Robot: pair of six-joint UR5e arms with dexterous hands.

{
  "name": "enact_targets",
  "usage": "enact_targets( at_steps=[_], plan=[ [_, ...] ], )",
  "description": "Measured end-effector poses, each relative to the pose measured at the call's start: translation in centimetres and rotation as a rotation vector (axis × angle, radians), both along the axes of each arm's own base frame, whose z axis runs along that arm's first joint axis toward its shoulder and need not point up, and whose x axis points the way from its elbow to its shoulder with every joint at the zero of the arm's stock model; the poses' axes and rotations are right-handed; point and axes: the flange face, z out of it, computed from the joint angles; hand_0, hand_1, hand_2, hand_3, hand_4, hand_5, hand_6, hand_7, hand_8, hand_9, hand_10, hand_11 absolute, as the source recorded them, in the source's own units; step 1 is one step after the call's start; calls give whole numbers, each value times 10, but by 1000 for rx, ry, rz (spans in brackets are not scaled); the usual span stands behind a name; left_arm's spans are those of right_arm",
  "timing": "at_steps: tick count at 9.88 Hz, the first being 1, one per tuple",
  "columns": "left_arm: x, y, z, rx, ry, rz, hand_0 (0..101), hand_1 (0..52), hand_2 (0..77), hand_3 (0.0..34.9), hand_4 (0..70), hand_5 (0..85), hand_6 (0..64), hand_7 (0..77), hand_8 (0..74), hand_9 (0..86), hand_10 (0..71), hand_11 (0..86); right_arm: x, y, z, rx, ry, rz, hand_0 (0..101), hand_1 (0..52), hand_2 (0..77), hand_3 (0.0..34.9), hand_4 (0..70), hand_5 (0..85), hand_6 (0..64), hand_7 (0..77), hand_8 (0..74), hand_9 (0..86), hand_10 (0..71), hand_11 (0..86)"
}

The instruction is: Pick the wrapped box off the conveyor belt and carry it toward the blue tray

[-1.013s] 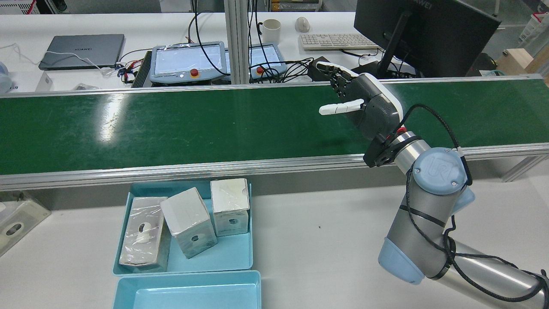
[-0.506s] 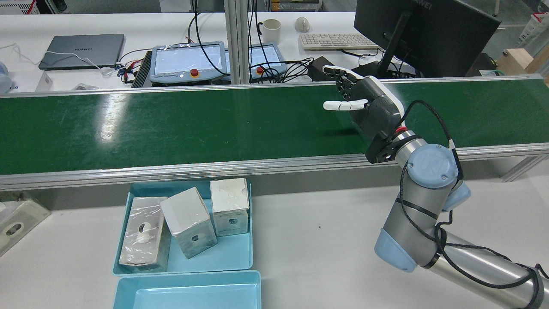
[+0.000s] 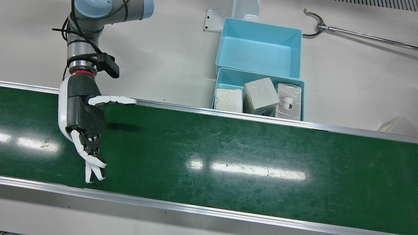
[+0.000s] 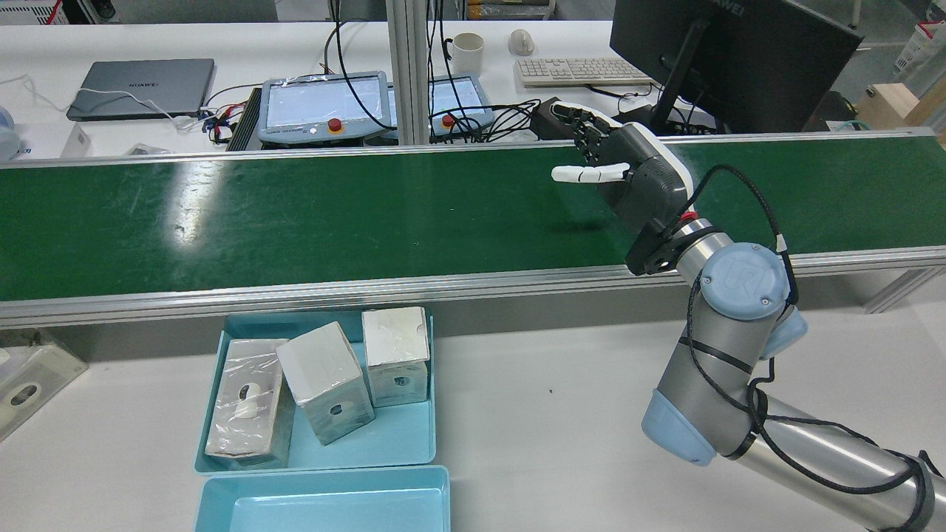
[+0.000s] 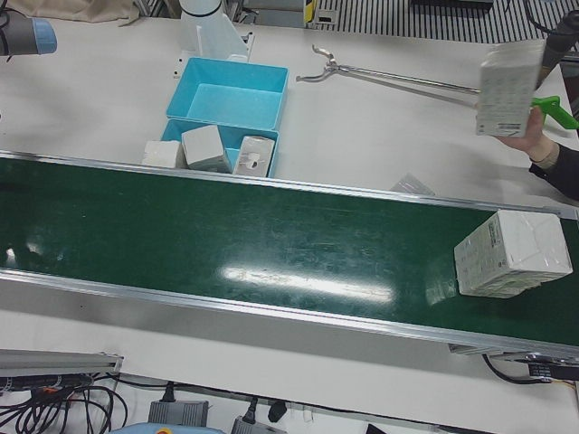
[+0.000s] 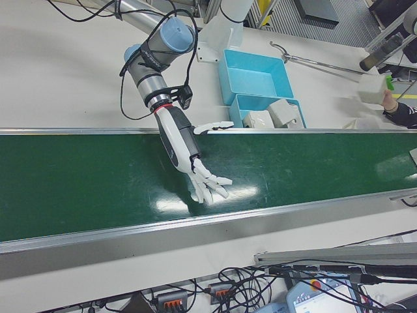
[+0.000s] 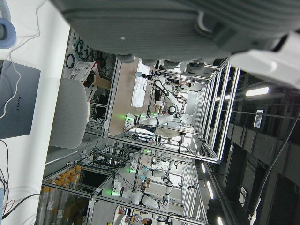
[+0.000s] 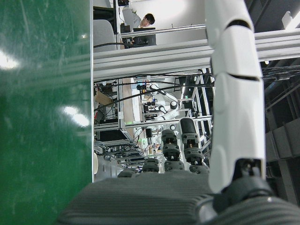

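A white wrapped box [image 5: 511,253] lies on the green conveyor belt [image 5: 271,244] at the far right of the left-front view; no other view shows it. My right hand [image 3: 85,120] hovers over the belt's other end, open and empty, fingers spread toward the far rail, and the rear view shows the right hand [image 4: 628,174] the same way. The blue tray [image 3: 235,80] beside the belt holds three wrapped boxes; a second blue tray [image 3: 254,54] behind it holds nothing. Of my left hand [image 7: 187,28] only the grey palm, fingertips and white thumb show, in its own view.
At the left-front view's upper right, a person's hand holds up another wrapped box [image 5: 505,90]. A long grabber tool [image 3: 359,32] lies on the white table. A further box [image 3: 400,125] sits off the belt's end. Teach pendants, keyboard and monitor [image 4: 732,59] stand beyond the belt.
My right hand has shifted slightly farther across the belt and a little to the rear view's left, still open. The trays and their boxes have not moved.
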Motion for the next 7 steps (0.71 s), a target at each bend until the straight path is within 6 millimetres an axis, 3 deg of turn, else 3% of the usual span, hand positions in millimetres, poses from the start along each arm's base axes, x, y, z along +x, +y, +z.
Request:
enact_targets(
  at_steps=[7],
  plan=[
    [0,0,0,0,0,0,0,0,11,0,0,11,5,5,5,0,5,5,2,-1,-1,3,-3,3,492,164,120,0,109,218,55,33,11,38,0,5]
  ],
)
